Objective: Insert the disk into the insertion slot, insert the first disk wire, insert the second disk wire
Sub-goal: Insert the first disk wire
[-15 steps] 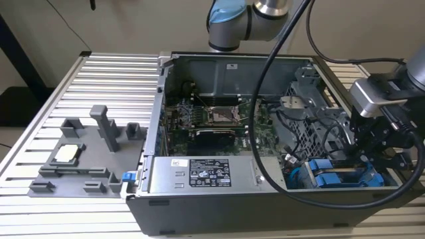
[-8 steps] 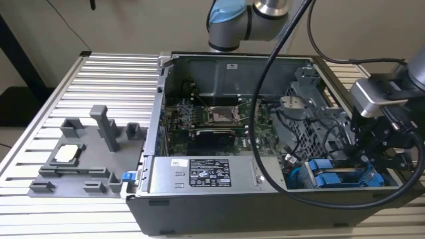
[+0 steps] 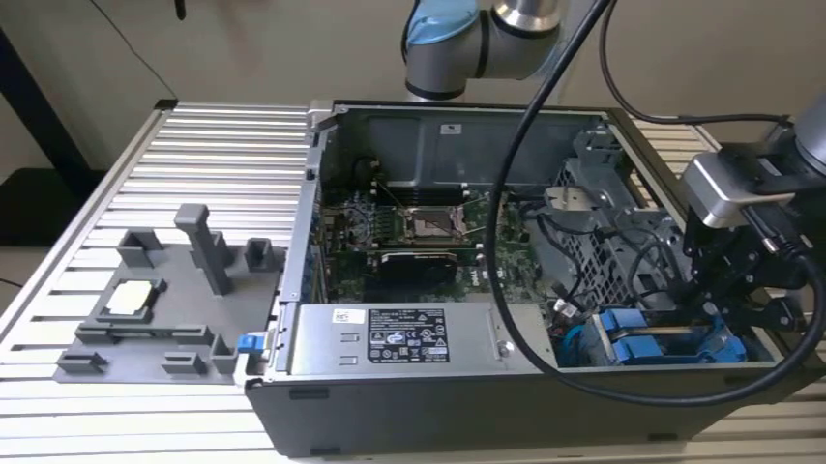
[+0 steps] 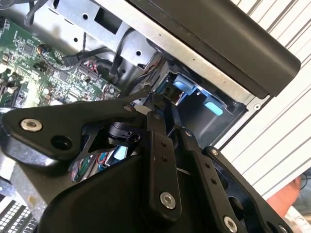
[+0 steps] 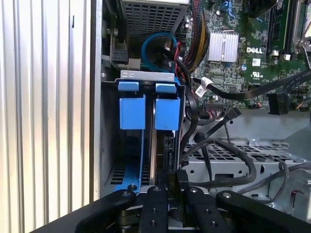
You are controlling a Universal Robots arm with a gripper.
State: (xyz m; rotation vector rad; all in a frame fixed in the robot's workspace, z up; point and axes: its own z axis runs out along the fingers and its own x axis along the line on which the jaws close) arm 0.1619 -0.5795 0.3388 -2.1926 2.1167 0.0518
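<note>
The arm [image 3: 471,39] reaches over the open case [image 3: 427,420] and bends down at the exterior view's right, with its gripper [image 5: 175,188] lowered into the drive cage. The fingers [image 5: 154,206] are drawn in on a black plug [image 5: 176,180], in line with and near the disk [image 5: 166,110]. The disk sits in the slot [image 5: 146,74] beside another blue carrier [image 5: 131,109]. The disk's metal body is hidden, and the plug's wire is hard to trace.

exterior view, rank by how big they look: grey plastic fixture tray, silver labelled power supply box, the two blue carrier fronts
1. grey plastic fixture tray
2. silver labelled power supply box
3. two blue plastic carrier fronts: alike, no ranking between them
</note>
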